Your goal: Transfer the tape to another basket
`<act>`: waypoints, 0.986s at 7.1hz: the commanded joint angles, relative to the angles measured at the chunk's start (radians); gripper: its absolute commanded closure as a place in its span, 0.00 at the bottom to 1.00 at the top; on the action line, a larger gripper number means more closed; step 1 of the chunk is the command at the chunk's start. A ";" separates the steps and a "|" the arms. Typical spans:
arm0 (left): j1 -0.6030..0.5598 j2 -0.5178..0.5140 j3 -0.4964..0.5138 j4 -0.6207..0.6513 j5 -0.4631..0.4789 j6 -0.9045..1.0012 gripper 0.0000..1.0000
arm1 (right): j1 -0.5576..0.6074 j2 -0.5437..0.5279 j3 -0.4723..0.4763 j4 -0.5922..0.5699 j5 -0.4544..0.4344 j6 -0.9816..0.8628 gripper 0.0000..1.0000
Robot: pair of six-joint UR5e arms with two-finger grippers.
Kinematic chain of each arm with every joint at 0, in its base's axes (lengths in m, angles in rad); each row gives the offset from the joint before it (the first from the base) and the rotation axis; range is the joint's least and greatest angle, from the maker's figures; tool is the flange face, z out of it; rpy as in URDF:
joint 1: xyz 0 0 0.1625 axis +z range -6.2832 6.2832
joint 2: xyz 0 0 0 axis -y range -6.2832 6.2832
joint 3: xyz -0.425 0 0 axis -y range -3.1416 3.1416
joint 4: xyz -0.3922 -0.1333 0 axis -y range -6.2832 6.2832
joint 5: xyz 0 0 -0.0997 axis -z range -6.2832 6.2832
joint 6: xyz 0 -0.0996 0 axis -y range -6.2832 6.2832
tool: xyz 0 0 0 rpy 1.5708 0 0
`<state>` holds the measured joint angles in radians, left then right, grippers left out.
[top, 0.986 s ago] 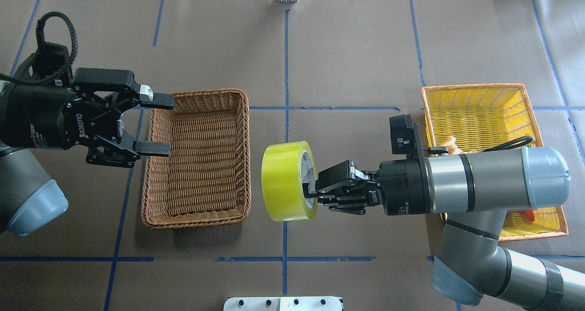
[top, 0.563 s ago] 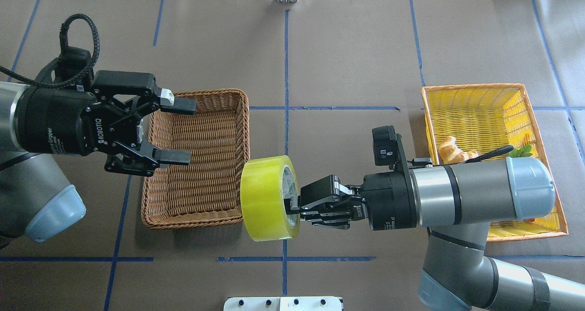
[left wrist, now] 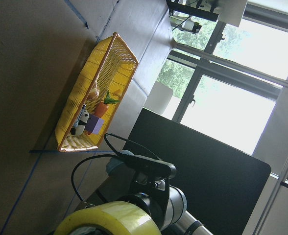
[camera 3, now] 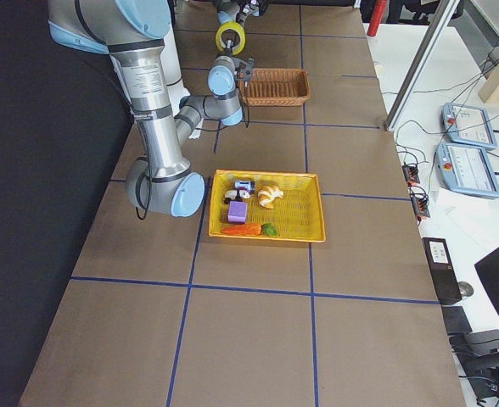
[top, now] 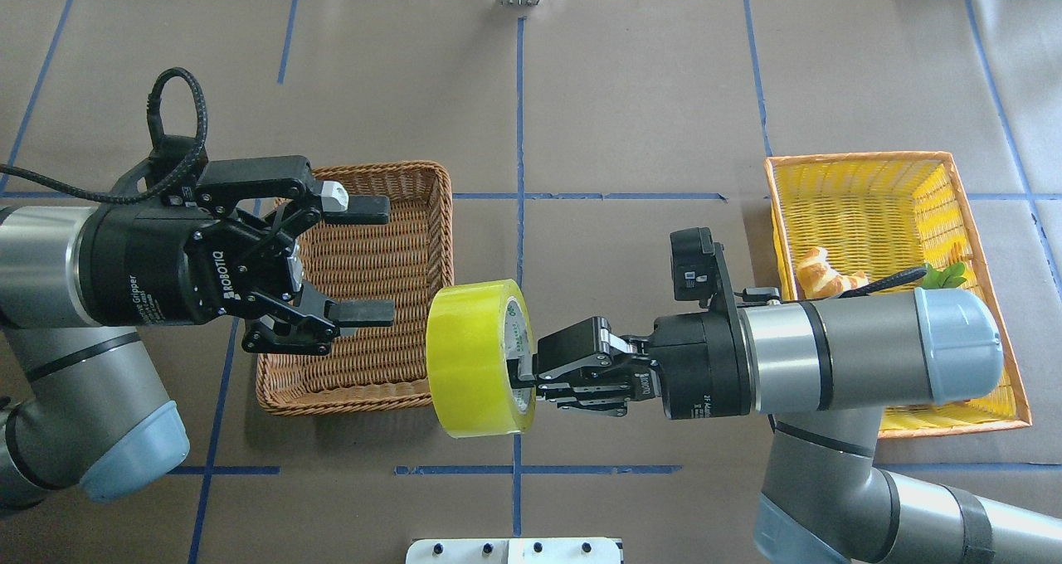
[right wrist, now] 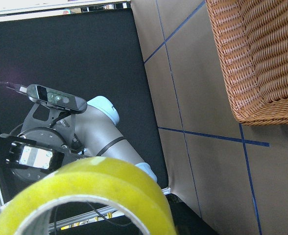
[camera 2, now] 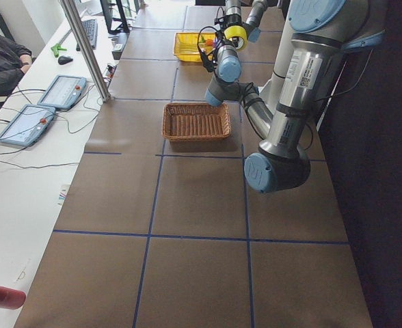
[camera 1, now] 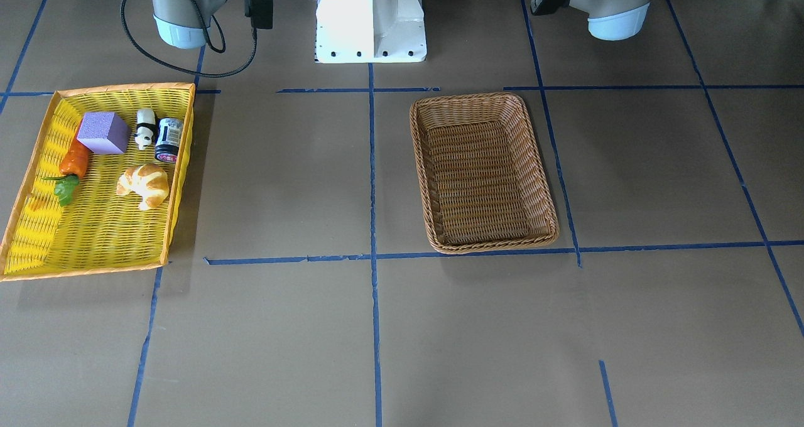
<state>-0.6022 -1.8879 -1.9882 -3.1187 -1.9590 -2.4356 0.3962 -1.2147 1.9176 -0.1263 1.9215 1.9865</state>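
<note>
The yellow-green tape (top: 477, 357) hangs in the air on edge, over the right rim of the brown wicker basket (top: 444, 216). My right gripper (top: 523, 375) is shut on the tape's rim at the core side. My left gripper (top: 390, 261) is open above the wicker basket, its fingers pointing at the tape with a small gap between them and it. The tape also shows in the left wrist view (left wrist: 112, 220) and the right wrist view (right wrist: 85, 191). In the front view the wicker basket (camera 1: 483, 97) holds nothing.
A yellow orange-rimmed basket (top: 863, 159) stands at the right and holds a croissant (camera 1: 144, 185), a carrot (camera 1: 74, 160), a purple block (camera 1: 103, 132) and small toys. The white robot base (camera 1: 370, 28) sits at the near edge.
My right gripper has carried the tape left towards the wicker basket. My left arm has moved right over the basket towards the tape, still open.
</note>
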 commanded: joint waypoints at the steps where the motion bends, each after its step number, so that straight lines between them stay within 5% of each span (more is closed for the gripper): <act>1: 0.042 0.000 0.002 -0.012 0.055 -0.013 0.00 | -0.005 0.012 0.000 0.001 -0.013 0.000 0.98; 7: 0.093 -0.008 -0.003 -0.009 0.083 -0.013 0.00 | -0.059 0.036 -0.020 -0.006 -0.082 -0.002 0.98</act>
<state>-0.5221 -1.8937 -1.9905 -3.1302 -1.8762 -2.4492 0.3489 -1.1891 1.9033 -0.1315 1.8554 1.9855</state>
